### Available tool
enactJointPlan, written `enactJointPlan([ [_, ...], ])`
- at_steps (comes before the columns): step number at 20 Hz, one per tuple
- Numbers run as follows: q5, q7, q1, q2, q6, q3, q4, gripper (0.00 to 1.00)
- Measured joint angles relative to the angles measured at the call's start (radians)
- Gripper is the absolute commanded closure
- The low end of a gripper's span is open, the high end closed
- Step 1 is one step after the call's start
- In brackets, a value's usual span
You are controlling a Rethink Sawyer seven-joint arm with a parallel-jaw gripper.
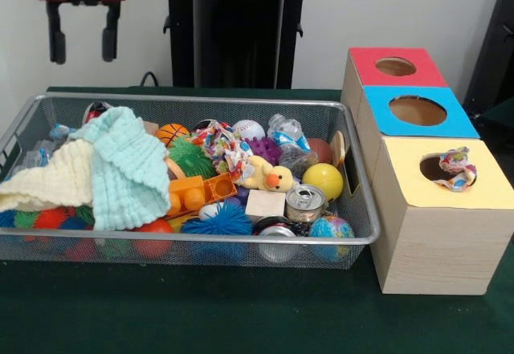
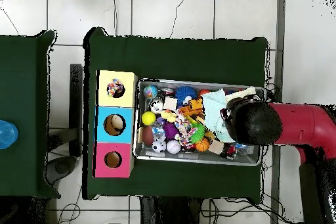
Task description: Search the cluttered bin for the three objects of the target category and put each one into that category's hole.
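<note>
Jaws spread, empty: gripper (image 1: pixel 83 42) hovers at eleven o'clock over the bin (image 1: pixel 201 99), one spotted fabric (image 1: pixel 456 168) snagged in the yellow box's hole (image 1: pixel 438 169).

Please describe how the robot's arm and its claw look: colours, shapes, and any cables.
The claw has two straight black fingers under a glossy red housing. From overhead, the arm is a thick red tube ending in a rounded black head. No cable or marking on it is visible.
</note>
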Motion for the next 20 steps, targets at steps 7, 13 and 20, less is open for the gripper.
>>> enactJointPlan([
  [7,0.054,0.000,0.068,-0.005,-0.021,0.001,0.004,0.00],
  [13,0.065,0.000,0.142,0.043,-0.127,0.001,0.017,0.00],
  [20,0.064,0.000,0.196,0.107,-0.249,-0.002,0.028,0.00],
])
